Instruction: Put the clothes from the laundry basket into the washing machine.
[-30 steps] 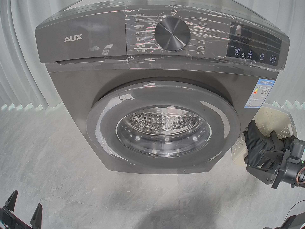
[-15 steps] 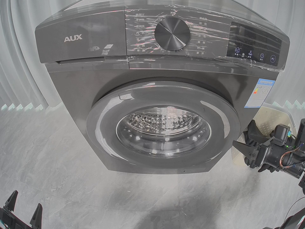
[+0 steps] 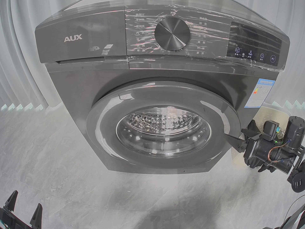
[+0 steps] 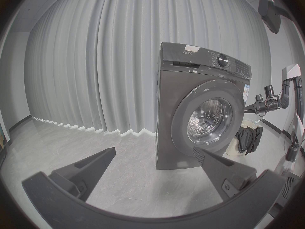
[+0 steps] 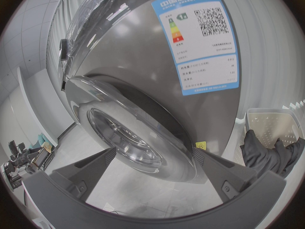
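Your right gripper (image 3: 235, 136), jaws apart, hovers at the right edge of the washing machine (image 3: 95, 42) door (image 3: 105, 124), perhaps touching it. The black clothes (image 5: 267, 156) hang over the laundry basket (image 5: 273, 124) beside the machine. Your left gripper (image 3: 26, 199) is held off to the left, jaws spread.

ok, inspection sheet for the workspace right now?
Surface: grey marbled floor tiles.
Job's things: washing machine, door shut, no clothes visible in drum; laundry basket on the robot's right of it, black clothes draped over the rim.
Clutter: nothing seen.
Grippers: right pincer open, empty, at the door's right edge; left pincer open, empty, well above the floor, off to the left.
Cables: thin wire looped on the right wrist.
Surroundings: pale curtains behind the machine.
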Controlling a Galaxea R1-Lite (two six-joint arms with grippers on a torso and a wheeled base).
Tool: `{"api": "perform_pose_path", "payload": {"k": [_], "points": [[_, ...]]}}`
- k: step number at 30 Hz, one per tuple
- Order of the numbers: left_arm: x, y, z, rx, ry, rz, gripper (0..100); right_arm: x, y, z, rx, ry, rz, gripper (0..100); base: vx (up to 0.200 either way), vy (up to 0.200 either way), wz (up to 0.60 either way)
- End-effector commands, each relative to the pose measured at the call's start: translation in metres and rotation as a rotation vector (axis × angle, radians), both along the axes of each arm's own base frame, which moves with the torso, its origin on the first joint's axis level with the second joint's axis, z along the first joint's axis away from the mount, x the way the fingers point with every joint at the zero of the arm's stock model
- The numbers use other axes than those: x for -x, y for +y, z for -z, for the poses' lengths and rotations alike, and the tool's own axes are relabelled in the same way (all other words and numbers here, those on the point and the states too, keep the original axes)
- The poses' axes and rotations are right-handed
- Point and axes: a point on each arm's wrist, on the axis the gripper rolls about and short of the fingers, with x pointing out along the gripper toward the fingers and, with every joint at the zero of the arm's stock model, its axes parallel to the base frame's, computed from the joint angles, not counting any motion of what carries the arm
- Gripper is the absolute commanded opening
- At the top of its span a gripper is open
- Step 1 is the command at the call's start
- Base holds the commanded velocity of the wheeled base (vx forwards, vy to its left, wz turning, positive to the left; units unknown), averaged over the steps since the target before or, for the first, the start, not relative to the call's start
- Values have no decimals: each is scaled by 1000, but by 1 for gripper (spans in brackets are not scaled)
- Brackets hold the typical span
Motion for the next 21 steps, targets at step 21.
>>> {"api": "perform_pose_path", "payload": {"k": [21], "points": [[0, 0, 5, 0, 0, -2, 100, 26, -9, 7, -40, 48, -43, 100, 0, 0, 0]]}}
